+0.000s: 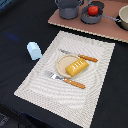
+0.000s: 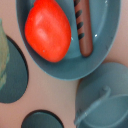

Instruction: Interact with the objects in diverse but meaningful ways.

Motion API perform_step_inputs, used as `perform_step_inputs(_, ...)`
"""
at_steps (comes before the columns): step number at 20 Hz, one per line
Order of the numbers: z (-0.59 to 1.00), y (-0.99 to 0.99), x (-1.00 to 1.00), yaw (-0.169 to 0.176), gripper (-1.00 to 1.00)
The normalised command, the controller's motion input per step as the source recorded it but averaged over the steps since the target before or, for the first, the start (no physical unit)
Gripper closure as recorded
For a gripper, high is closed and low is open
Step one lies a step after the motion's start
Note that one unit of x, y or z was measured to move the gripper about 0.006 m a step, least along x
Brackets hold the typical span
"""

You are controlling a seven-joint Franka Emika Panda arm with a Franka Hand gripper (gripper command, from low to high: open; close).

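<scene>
A red round tomato (image 1: 93,10) lies in a small grey pan (image 1: 90,17) on the wooden board at the back. The wrist view is close above it: the tomato (image 2: 47,30) and a thin dark-brown sausage stick (image 2: 84,27) lie side by side in the pan (image 2: 95,65). A yellow ridged bread block (image 1: 76,66) lies on a cream plate (image 1: 61,62) in the middle of the placemat. A pale blue cup (image 1: 33,50) stands on the dark table off the placemat, on the exterior view's left. No gripper or arm shows in either view.
A fork (image 1: 67,80) and a knife (image 1: 80,56) with wooden handles flank the plate on the striped placemat (image 1: 45,85). A grey pot (image 1: 68,8) and another pot (image 1: 123,17) stand on the wooden board (image 1: 65,22). A second grey vessel (image 2: 107,105) is beside the pan.
</scene>
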Motion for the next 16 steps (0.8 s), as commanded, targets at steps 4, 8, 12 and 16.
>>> perform_step_inputs(4,0.51,-0.78,0.41,0.005,-1.00)
perform_step_inputs(8,0.20,-0.93,0.25,0.000,-1.00)
perform_step_inputs(12,-0.16,-0.82,-0.27,0.004,-1.00)
perform_step_inputs(16,-0.31,-0.64,-0.72,0.000,-1.00)
